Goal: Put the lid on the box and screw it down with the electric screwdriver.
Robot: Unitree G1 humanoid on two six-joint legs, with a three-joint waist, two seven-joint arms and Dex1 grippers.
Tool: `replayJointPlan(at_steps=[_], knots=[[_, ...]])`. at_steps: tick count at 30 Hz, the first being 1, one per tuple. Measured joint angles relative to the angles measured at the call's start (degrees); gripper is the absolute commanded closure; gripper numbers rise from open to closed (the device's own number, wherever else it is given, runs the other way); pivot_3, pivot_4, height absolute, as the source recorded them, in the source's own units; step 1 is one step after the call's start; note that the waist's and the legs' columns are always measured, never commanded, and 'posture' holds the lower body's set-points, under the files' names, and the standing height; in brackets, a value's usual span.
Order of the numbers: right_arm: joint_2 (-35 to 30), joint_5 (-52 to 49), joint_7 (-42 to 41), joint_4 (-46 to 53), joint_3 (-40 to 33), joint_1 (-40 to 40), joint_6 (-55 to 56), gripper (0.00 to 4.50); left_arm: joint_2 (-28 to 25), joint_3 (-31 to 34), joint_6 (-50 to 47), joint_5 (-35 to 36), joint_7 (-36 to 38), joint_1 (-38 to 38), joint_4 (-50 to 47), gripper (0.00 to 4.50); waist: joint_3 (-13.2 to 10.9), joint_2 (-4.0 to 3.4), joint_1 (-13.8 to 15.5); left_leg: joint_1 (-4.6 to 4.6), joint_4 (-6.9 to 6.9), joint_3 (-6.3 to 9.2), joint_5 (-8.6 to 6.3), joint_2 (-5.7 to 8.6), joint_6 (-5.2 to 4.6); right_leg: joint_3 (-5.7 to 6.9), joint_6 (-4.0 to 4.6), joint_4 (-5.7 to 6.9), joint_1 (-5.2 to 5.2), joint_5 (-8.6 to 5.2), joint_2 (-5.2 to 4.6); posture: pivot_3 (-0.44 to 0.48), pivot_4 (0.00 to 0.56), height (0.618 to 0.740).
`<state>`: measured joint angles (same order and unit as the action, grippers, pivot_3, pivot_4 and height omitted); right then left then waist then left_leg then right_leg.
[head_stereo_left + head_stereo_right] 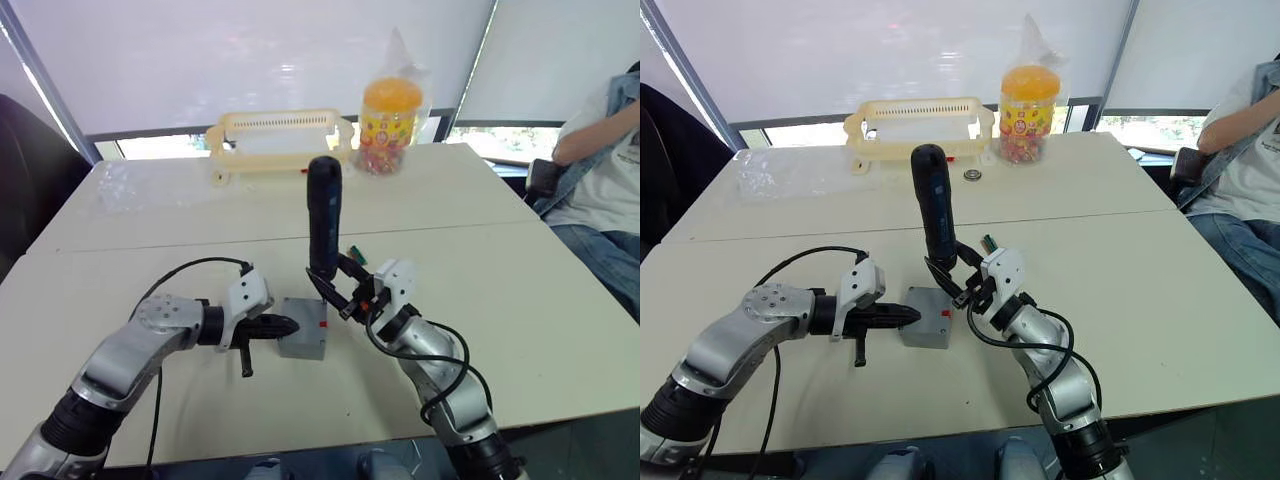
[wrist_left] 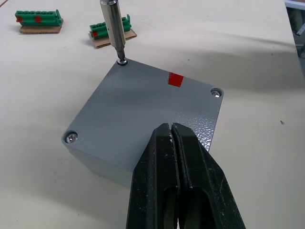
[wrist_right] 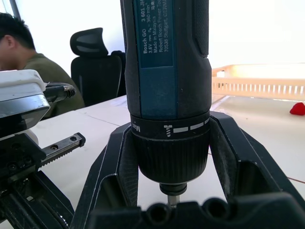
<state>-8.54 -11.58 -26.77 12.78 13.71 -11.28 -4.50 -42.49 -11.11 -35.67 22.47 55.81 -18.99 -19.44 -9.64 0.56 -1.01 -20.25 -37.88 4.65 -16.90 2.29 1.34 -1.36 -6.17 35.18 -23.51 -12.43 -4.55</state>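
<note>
The box (image 2: 95, 162) shows just its side walls beneath the fitted lid (image 2: 143, 114), centre frame on the pale table (image 1: 520, 300). The left gripper (image 2: 172, 133), jaws pressed together, rests on the lid. The right gripper (image 1: 340, 285) pinches the upright electric screwdriver (image 1: 323, 215), bit on a corner screw. A seated person (image 1: 605, 170) is cut off at right.
</note>
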Motion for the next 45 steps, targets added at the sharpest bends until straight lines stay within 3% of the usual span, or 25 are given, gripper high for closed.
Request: replayJointPlan(at_steps=[45], knots=[[-1.42,0.09,-0.64,0.0,-0.03,1.32,0.3,2.81,1.98,-1.15,1.01,-2.38,-1.24,-0.56,0.77,4.5,0.49,-0.04,0.19,0.01,0.09,0.18,-0.08,0.0,-0.06,0.11,-0.18,-0.12,0.08,-0.33,-0.1,0.0,0.15,0.74]])
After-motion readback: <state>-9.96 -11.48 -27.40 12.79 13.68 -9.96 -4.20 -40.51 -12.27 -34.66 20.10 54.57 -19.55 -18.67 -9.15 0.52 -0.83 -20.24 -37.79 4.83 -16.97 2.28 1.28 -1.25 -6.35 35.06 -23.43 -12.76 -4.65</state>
